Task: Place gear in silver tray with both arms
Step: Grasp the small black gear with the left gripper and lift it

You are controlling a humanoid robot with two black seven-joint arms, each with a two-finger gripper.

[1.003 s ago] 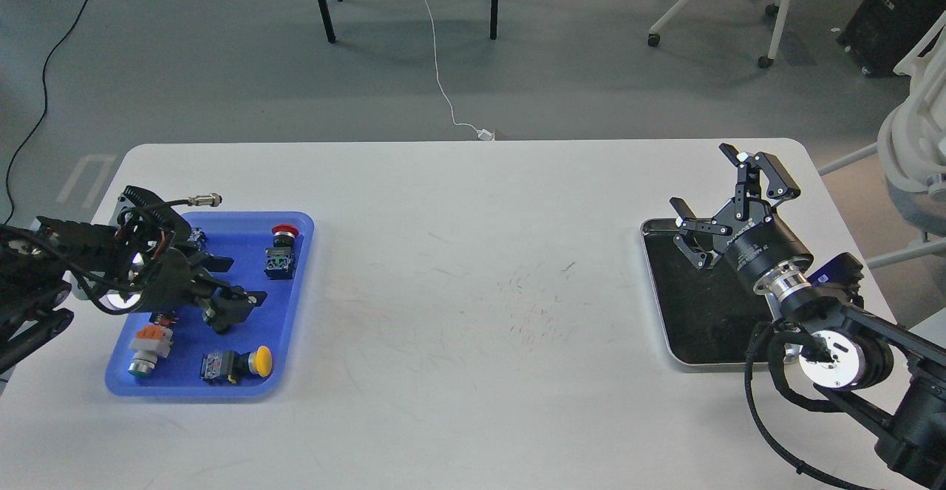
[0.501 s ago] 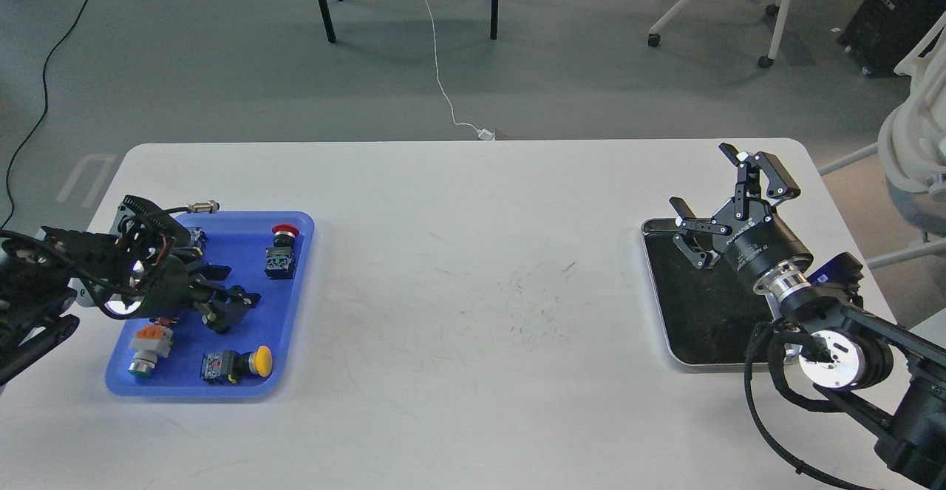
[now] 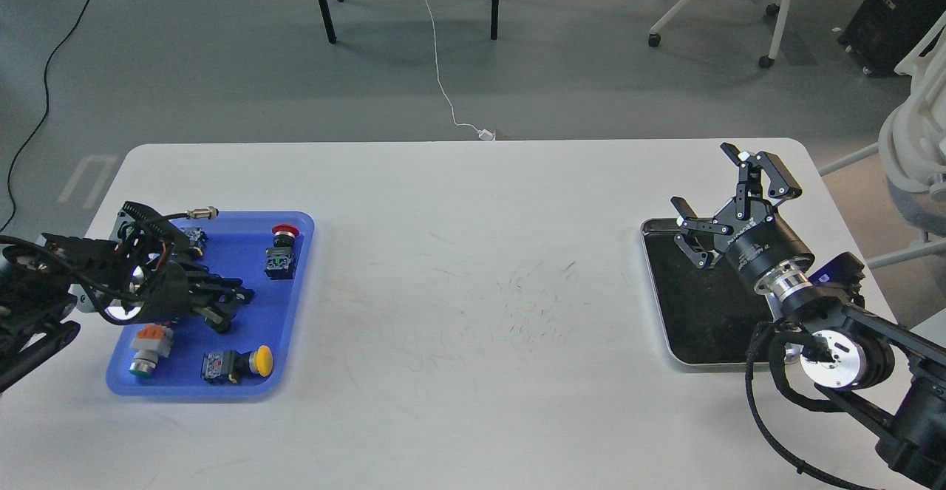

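My left gripper (image 3: 238, 296) is low inside the blue plastic tray (image 3: 295, 283) at the left, its two fingers drawn close together on a small dark part, the gear (image 3: 214, 318), which the fingers mostly hide. The silver tray (image 3: 654, 283), shiny rim and dark scuffed floor, lies at the right of the white table with nothing seen in it. My right gripper (image 3: 702, 177) hovers over the tray's far end, fingers spread wide and empty.
The blue tray also holds a red push button (image 3: 281, 250), a yellow one (image 3: 238, 363) and an orange-and-green one (image 3: 148, 345). A metal cable connector (image 3: 201, 213) on my left arm's wrist shows over its far edge. Office chairs and table legs stand on the floor beyond.
My left gripper's fingers have closed from wide open to nearly together, and the arm has sunk a little lower into the blue tray. The right arm has not moved.
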